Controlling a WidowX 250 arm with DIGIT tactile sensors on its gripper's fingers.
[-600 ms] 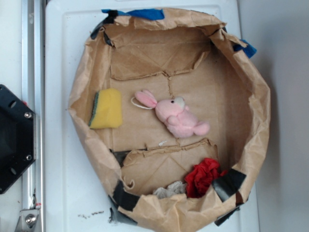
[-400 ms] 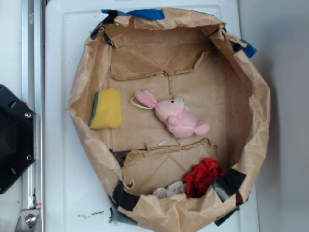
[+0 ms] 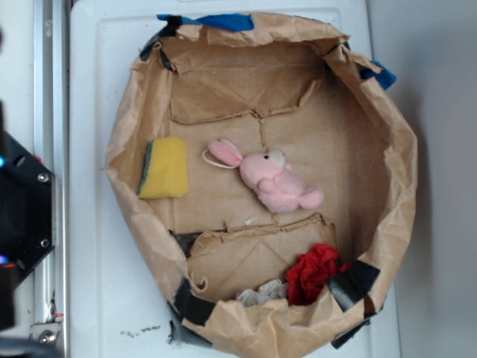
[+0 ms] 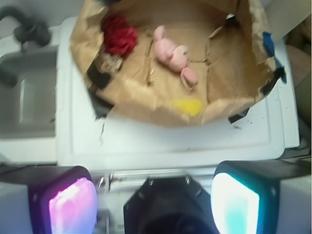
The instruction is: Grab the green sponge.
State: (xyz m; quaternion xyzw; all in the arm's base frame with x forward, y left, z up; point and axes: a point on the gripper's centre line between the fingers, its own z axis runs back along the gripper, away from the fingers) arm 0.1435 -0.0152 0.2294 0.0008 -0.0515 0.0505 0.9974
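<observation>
- Since the earlier exterior frames: a dark blurred shape has come in along the left edge over the black base plate [image 3: 22, 216], with small blue light spots on it; nothing inside the paper ring has shifted.
- The small rectangular yellow foam sponge with the dark green scouring edge [image 3: 164, 168] lies flat on the paper floor, hard against the left wall of the ring, green side facing that wall. In the wrist view it shows as a yellow patch [image 4: 189, 106] just behind the near wall.
- The crumpled brown paper ring enclosure [image 3: 399, 171] sits on the white moulded counter [image 3: 97, 246]; its rim is patched with black tape and blue tape.
- The pink plush rabbit [image 3: 272, 179] lies near the ring's centre, ears pointing toward the sponge, apart from it.
- The red cloth wad [image 3: 313, 272] rests at the lower wall, with a small grey crumpled scrap [image 3: 262, 292] just beside it.
- The pincer [image 4: 153, 204] sits at the bottom edge of the wrist view, fingers wide apart with nothing between them: one pad glows pink [image 4: 70, 204], the other cyan-white [image 4: 236, 204]. It hangs outside the ring, well apart from the sponge.
- Surface: white, with a raised border and a few dark specks near the lower edge. A metal rail [image 3: 48, 112] runs down the left side.
- Room: a grey recessed tray [image 4: 27, 97] beside the counter and a dark hose [image 4: 29, 29] top left in the wrist view; that view is blurred.
</observation>
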